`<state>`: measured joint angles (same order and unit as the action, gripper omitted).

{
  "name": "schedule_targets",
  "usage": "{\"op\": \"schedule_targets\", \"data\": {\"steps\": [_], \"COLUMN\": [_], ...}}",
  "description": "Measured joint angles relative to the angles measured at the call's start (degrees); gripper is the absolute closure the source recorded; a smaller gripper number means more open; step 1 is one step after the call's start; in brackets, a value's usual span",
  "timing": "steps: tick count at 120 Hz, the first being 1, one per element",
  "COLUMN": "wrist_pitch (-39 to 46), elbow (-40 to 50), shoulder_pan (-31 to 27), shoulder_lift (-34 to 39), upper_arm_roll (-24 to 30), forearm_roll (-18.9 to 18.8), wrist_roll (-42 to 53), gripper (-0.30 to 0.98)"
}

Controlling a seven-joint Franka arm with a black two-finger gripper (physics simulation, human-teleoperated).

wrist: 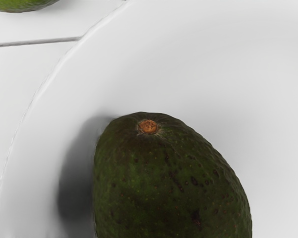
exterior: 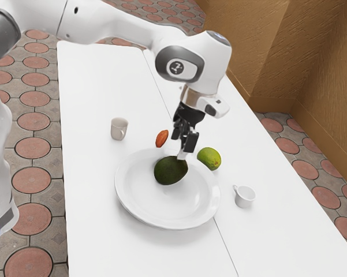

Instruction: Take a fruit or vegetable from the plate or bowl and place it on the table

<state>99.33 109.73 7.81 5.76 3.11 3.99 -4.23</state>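
- Exterior view: avocado (exterior: 170,172) in the wide white bowl (exterior: 128,199), toward the rim nearest the lime (exterior: 209,158); black gripper (exterior: 183,150) right at its upper end.
- Gripper state: can't tell if wide, narrow or holding.
- Wrist view: avocado dark green, nearly black in patches, bumpy skin, small lighter flecks and dark spots; rounded oval, narrowing toward the stem end.
- Stem scar (wrist: 148,127) round, orange-brown, pale ragged edge.
- Arm's round emblem (exterior: 176,67): dark with light marks, too small to read.
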Motion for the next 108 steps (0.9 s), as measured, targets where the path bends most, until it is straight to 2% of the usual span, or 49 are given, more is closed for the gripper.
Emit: {"op": "schedule_targets", "data": {"steps": [30, 64, 108], "wrist_pitch": [0.5, 0.87, 3.32], "elbow": [0.55, 4.03, 4.26], "shoulder_pan": [0.47, 1.23, 2.15], "shoulder_lift": [0.11, 3.44, -0.31], "upper_arm_roll": [-0.75, -0.85, -1.17], "forearm_roll": [0.64, 0.76, 0.9], "wrist_roll": [-3.15, -5.75, -7.01], "gripper": [0.0, 0.0, 0.0]}}
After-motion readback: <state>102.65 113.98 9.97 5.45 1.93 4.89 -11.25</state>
